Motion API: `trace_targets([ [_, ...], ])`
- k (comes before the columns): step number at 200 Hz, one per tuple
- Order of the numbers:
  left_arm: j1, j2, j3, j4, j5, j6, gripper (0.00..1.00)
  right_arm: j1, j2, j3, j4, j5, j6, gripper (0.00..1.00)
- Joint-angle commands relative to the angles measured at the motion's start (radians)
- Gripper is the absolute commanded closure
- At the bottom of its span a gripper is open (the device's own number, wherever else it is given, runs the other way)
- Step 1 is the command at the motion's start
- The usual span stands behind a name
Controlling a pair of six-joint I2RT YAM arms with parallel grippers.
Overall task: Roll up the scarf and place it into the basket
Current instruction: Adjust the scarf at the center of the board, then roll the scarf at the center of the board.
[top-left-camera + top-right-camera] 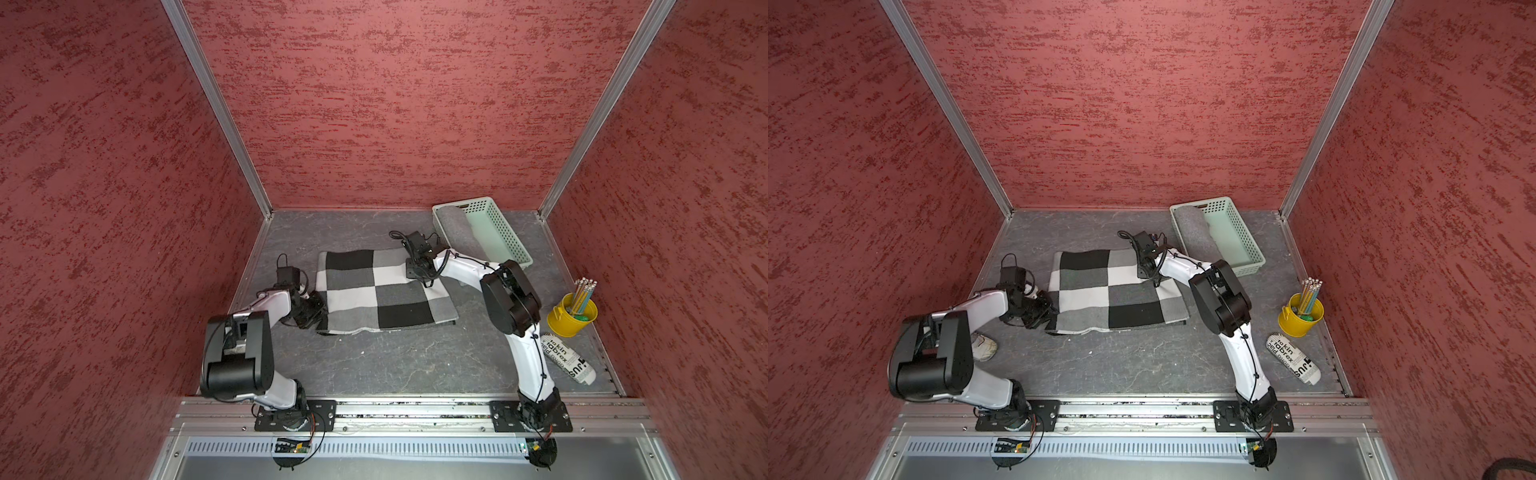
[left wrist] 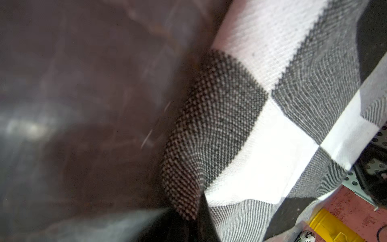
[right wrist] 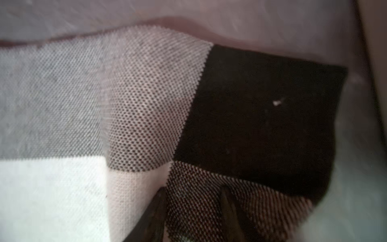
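Note:
The scarf point(image 1: 382, 291) point(image 1: 1113, 291), checked in black, white and grey, lies folded flat in the middle of the table. My left gripper point(image 1: 323, 313) point(image 1: 1054, 312) sits at the scarf's near left corner, shut on its edge; in the left wrist view the scarf point(image 2: 261, 136) rises from the pinch at the left gripper point(image 2: 198, 207). My right gripper point(image 1: 417, 272) point(image 1: 1144, 272) is at the far right edge, and the scarf point(image 3: 146, 104) lies beneath the parted fingers of the right gripper point(image 3: 193, 190), which is opening. The mint-green basket point(image 1: 505, 226) point(image 1: 1239, 232) stands behind it.
A grey roll point(image 1: 457, 232) point(image 1: 1196, 235) lies in the basket. At the right stand a yellow pencil cup point(image 1: 571, 322) point(image 1: 1300, 322) and a printed white roll point(image 1: 569, 361) point(image 1: 1293, 361). A pale object point(image 1: 984, 347) lies under the left arm. Red walls enclose three sides.

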Motion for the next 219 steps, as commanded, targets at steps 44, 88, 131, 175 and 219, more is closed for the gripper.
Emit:
trace_targets([
  [44, -0.448, -0.153, -0.078, 0.003, -0.056, -0.288, 0.98, -0.092, 0.311, 0.569, -0.161, 0.001, -0.231, 0.49],
  [88, -0.623, -0.185, -0.025, -0.015, 0.024, -0.348, 0.58, -0.122, 0.303, 0.737, -0.225, 0.018, -0.316, 0.41],
  [131, -0.371, -0.373, 0.002, -0.220, -0.055, -0.196, 0.34, -0.062, -0.093, 0.236, -0.020, 0.018, -0.331, 0.37],
  [175, 0.001, -0.371, -0.092, -0.025, -0.010, -0.091, 0.32, 0.162, -0.511, -0.354, 0.215, 0.054, -0.227, 0.37],
  [219, 0.079, -0.148, -0.109, 0.176, 0.098, -0.053, 0.34, 0.526, -0.602, -0.562, 0.220, 0.229, -0.114, 0.39],
])
